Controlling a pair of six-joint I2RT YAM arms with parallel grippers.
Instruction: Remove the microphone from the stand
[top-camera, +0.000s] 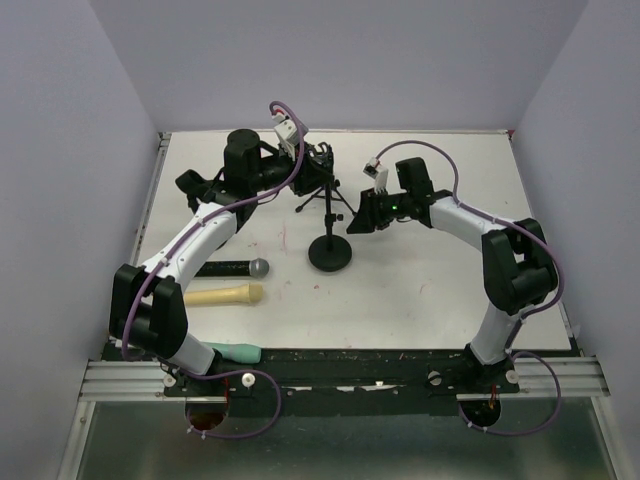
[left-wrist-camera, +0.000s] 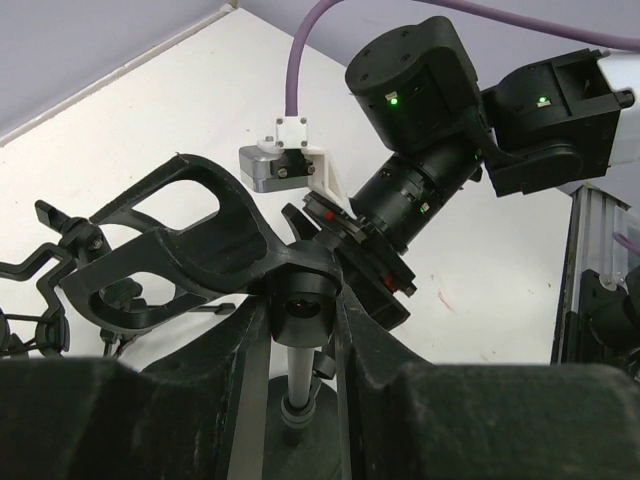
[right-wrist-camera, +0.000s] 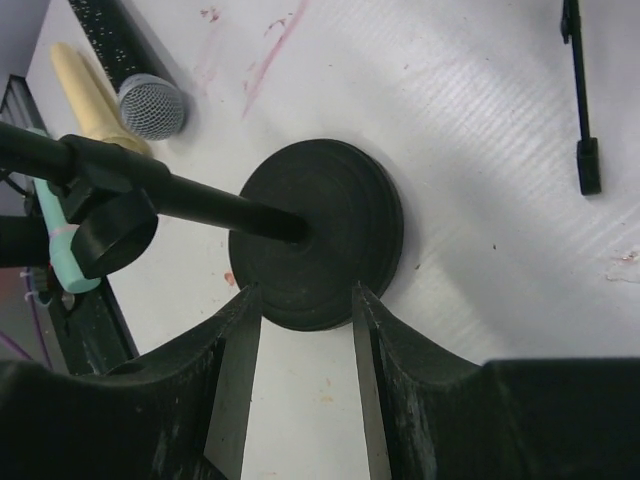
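Note:
The black microphone stand has a round base (top-camera: 330, 252) and a pole, and its forked clip (left-wrist-camera: 170, 235) at the top is empty. My left gripper (top-camera: 316, 162) is shut on the stand's clip joint (left-wrist-camera: 303, 300) at the pole's top. The microphone (top-camera: 235, 268), black with a silver mesh head (right-wrist-camera: 150, 105), lies flat on the table left of the base. My right gripper (top-camera: 356, 222) is open and empty, hovering just right of the pole, its fingers (right-wrist-camera: 240, 340) spread over the edge of the base (right-wrist-camera: 315, 235).
A cream microphone (top-camera: 225, 295) lies just in front of the black one. A teal handle (top-camera: 235, 352) lies at the table's near edge. Thin black tripod legs (top-camera: 318, 203) spread behind the stand. A white table edge strip runs along the left (top-camera: 150, 200).

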